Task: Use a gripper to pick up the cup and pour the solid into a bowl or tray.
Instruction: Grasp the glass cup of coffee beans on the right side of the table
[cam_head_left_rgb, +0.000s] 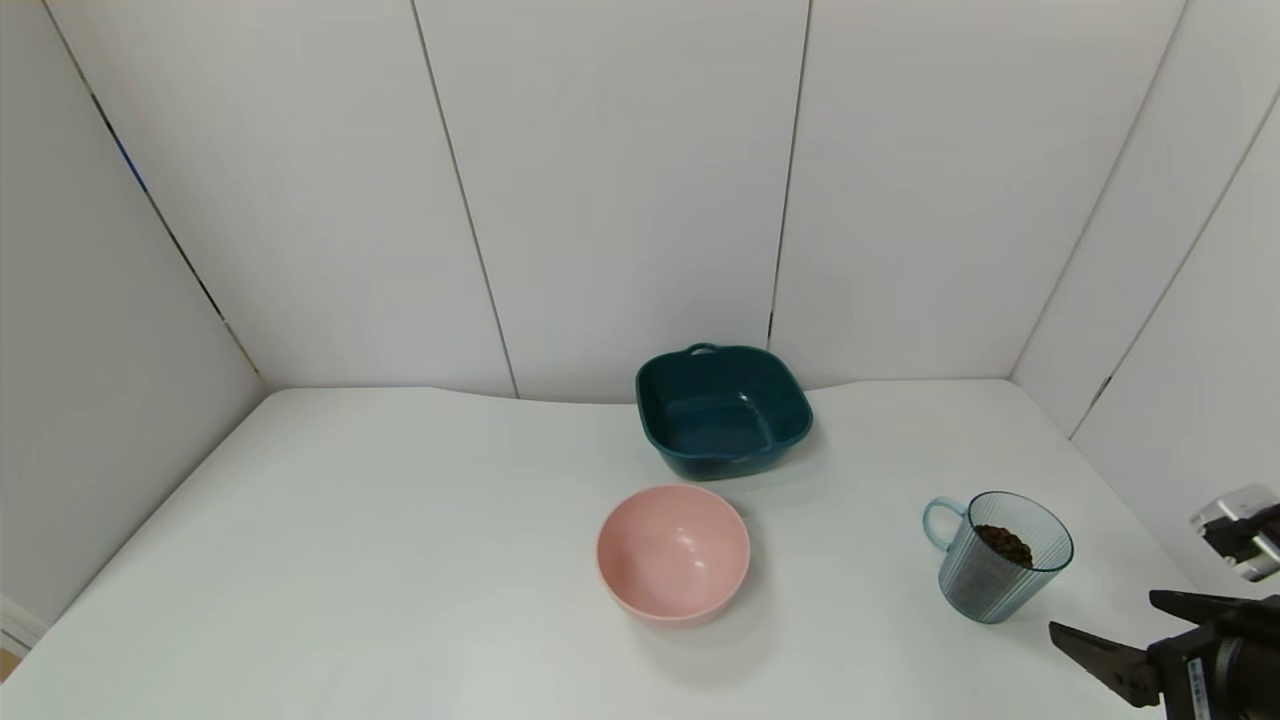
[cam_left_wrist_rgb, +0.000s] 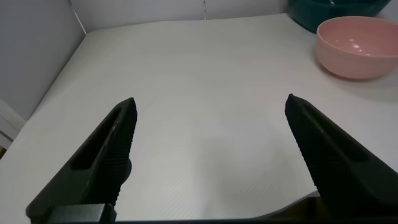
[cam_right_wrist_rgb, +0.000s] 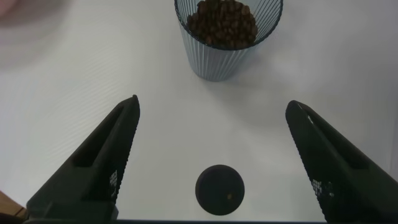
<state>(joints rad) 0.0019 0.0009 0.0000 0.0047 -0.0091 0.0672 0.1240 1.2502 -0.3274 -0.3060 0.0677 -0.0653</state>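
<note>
The pale-blue ribbed cup (cam_head_left_rgb: 1000, 570) stands upright on the white table at the right, its handle pointing left. Dark brown bean-like pieces (cam_head_left_rgb: 1004, 545) lie inside it. My right gripper (cam_head_left_rgb: 1105, 615) is open and empty, just right of and nearer than the cup, not touching it. In the right wrist view the cup (cam_right_wrist_rgb: 227, 50) and the beans (cam_right_wrist_rgb: 222, 22) sit ahead of the open gripper (cam_right_wrist_rgb: 211, 102). The pink bowl (cam_head_left_rgb: 673, 552) is empty, mid-table. My left gripper (cam_left_wrist_rgb: 211, 99) is open over bare table, left of the pink bowl (cam_left_wrist_rgb: 357, 46), and out of the head view.
An empty dark teal squarish dish (cam_head_left_rgb: 722, 410) stands behind the pink bowl near the back wall. White panel walls close the table at the back and sides. The small silver and black device (cam_head_left_rgb: 1240, 530) at the right edge is my right wrist camera.
</note>
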